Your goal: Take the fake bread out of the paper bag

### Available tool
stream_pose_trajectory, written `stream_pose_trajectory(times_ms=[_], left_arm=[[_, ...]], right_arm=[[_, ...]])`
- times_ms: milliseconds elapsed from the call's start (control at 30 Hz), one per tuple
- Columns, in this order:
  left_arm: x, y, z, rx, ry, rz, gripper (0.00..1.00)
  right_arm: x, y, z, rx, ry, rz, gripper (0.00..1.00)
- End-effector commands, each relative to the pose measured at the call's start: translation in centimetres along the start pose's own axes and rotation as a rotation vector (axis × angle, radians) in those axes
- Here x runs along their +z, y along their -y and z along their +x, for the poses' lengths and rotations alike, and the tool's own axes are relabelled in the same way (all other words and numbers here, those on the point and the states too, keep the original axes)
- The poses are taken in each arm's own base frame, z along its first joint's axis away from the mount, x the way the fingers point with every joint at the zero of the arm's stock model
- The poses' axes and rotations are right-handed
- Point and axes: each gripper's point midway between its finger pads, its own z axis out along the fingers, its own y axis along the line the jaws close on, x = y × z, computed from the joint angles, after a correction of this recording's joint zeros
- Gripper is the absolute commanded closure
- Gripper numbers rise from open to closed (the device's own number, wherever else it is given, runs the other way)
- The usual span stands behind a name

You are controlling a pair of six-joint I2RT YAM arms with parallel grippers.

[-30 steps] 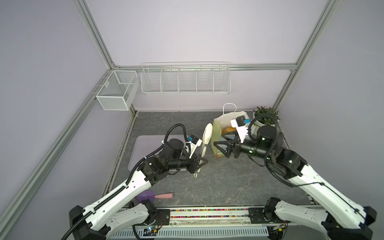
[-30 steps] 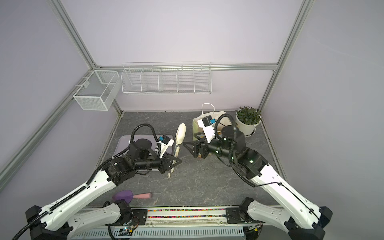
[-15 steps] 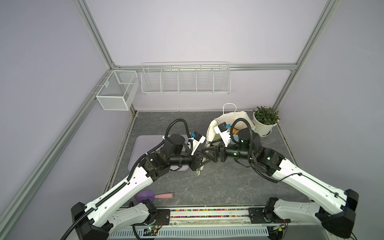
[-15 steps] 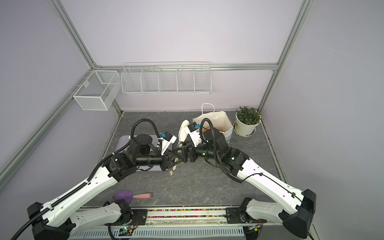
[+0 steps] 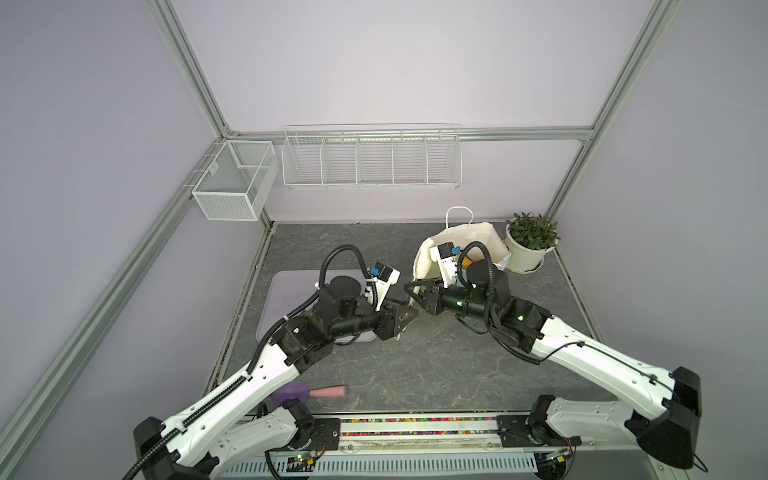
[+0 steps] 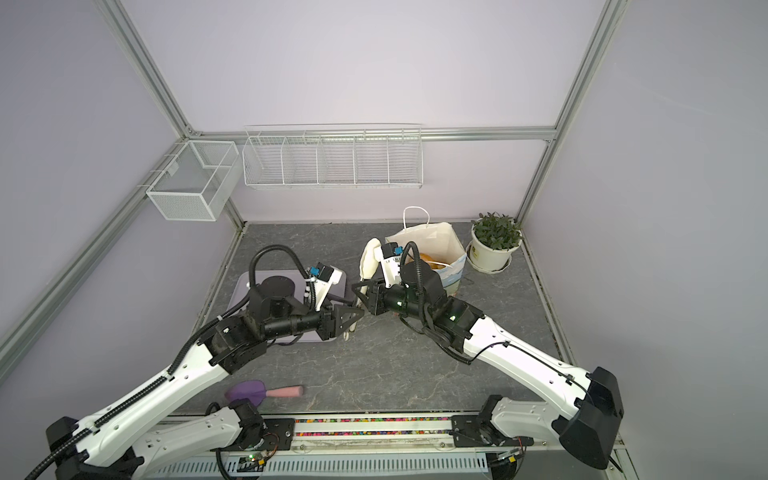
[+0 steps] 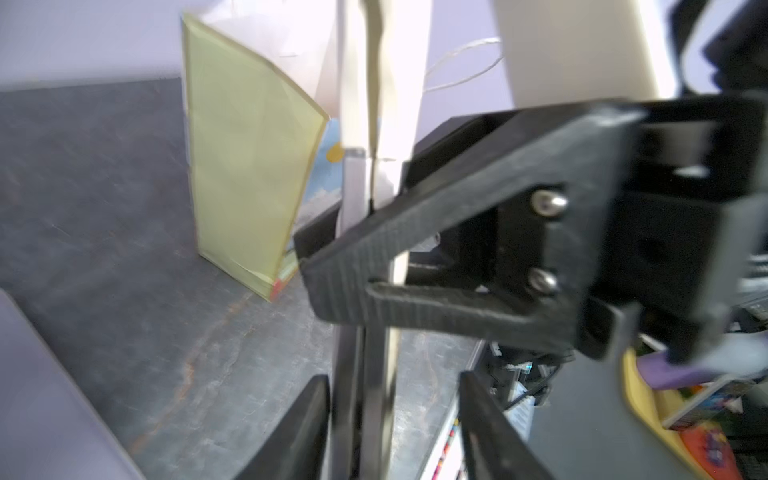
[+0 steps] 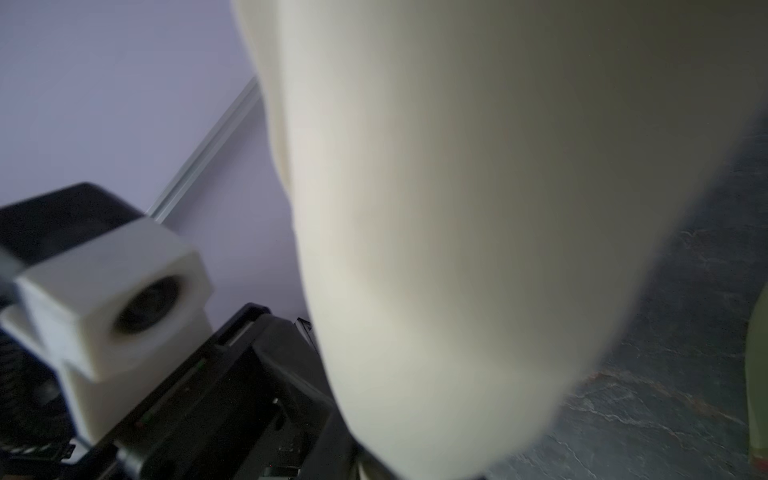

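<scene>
The paper bag (image 5: 482, 239) (image 6: 436, 239) stands open at the back right, and its yellow-green side (image 7: 249, 166) shows in the left wrist view. Orange fake bread (image 6: 432, 261) (image 5: 467, 262) lies inside it. At mid-table a cream paddle-shaped utensil (image 6: 368, 259) (image 8: 457, 208) stands upright. My right gripper (image 5: 413, 297) (image 6: 359, 297) (image 7: 374, 278) is shut on its thin handle (image 7: 365, 395). My left gripper (image 5: 405, 318) (image 6: 355, 316) (image 7: 390, 415) is open, with that handle between its spread fingers. In the right wrist view the paddle hides the right jaws.
A pale purple tray (image 5: 291, 291) (image 6: 245, 291) lies under the left arm. A potted plant (image 5: 530, 243) (image 6: 494, 245) stands right of the bag. A purple scoop with a pink handle (image 5: 307, 392) lies near the front edge. Wire baskets (image 5: 370, 158) (image 5: 232, 183) hang on the walls.
My right arm swung left from the bag to the paddle and shut on its handle. The left jaws, shut on that handle before, have opened.
</scene>
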Motion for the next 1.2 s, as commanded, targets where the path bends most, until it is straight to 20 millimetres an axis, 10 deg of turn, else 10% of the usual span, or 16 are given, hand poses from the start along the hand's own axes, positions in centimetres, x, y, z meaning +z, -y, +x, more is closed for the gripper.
stream_pose_trajectory(times_ms=[0, 200, 1167], left_arm=[[-2.0, 0.4, -3.1, -0.003, 0.234, 0.009, 0.38], [-3.6, -0.7, -2.5, 0.06, 0.278, -0.06, 0.39], [1.9, 0.1, -1.1, 0.075, 0.138, 0.074, 0.56]], right_arm=[[-0.2, -0.4, -2.4, 0.049, 0.123, -0.007, 0.88], [-0.4, -0.4, -2.8, 0.075, 0.149, -0.008, 0.9], [1.1, -1.9, -2.4, 0.165, 0.111, -0.112, 0.93]])
